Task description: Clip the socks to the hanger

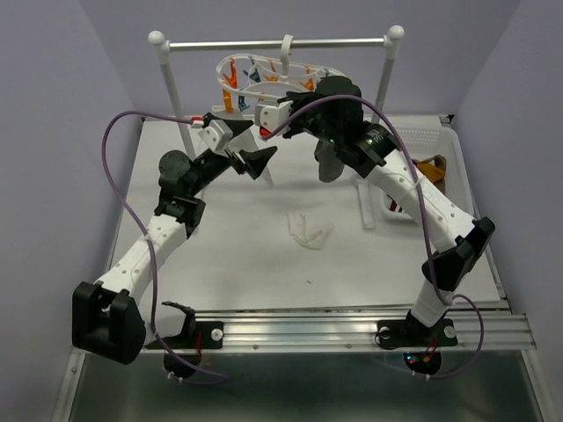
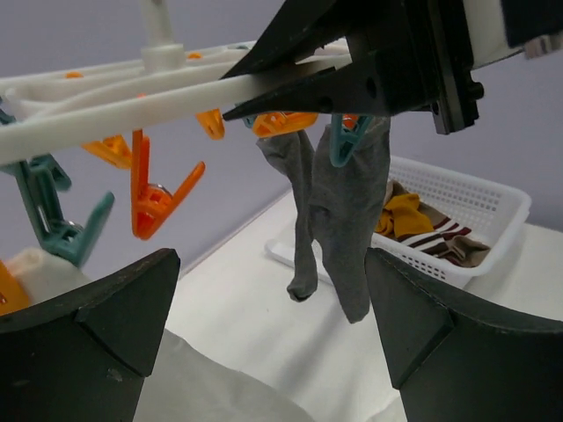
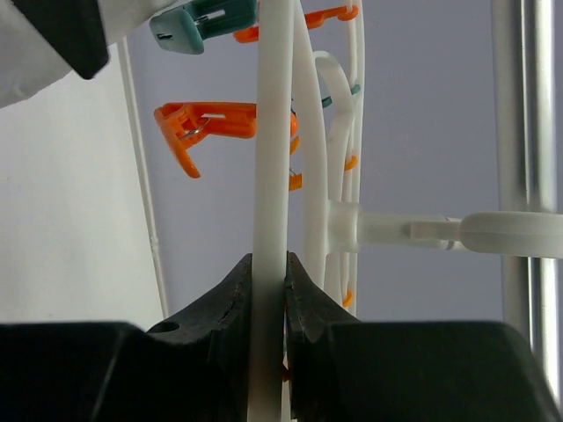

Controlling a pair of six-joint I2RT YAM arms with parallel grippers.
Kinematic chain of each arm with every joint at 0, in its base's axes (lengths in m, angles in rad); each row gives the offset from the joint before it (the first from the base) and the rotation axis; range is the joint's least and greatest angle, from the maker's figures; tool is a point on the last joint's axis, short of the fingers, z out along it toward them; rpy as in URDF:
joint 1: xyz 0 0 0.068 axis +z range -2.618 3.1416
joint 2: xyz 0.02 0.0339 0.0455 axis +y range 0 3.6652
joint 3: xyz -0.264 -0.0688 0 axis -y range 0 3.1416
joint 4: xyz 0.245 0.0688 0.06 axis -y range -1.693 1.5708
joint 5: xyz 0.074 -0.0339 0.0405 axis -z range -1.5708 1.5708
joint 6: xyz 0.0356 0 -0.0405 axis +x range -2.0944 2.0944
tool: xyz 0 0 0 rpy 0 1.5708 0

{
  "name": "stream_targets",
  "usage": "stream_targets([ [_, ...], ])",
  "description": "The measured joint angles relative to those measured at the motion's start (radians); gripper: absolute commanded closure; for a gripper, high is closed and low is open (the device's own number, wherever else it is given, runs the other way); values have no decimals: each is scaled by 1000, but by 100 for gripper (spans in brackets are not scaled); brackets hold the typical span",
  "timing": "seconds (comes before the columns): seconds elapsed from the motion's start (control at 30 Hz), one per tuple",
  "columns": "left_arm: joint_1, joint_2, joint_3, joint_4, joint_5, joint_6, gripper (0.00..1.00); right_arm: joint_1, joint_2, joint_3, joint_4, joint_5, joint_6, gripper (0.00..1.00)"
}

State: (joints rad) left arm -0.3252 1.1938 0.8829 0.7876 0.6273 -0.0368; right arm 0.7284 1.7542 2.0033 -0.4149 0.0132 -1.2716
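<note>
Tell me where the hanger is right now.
In the top view the hanger hangs by its hook from the metal rail at the back of the table, near centre; the right hand is shut on its white ring.

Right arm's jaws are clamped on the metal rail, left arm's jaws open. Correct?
No: jaws of the right gripper clamp the white plastic oval hanger ring, not the silver metal rail; right wrist view shows it. Left gripper jaws open.

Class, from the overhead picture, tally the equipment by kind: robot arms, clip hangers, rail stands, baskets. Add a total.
Black-and-white robot arms: 2, left arm, right arm
White plastic oval clip hanger: 1
Metal rail stand with white ball-topped posts: 1
White perforated plastic basket: 1
Total: 5
</note>
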Motion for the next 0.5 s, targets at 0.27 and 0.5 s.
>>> stream_targets([
  [0.27, 18, 112, 115, -60, -5, 74, 1, -1, -21, -7, -23, -21, 4, 99],
  [0.5, 39, 103, 99, -121, -31, 130, 1, -1, -27, -9, -28, -20, 6, 99],
])
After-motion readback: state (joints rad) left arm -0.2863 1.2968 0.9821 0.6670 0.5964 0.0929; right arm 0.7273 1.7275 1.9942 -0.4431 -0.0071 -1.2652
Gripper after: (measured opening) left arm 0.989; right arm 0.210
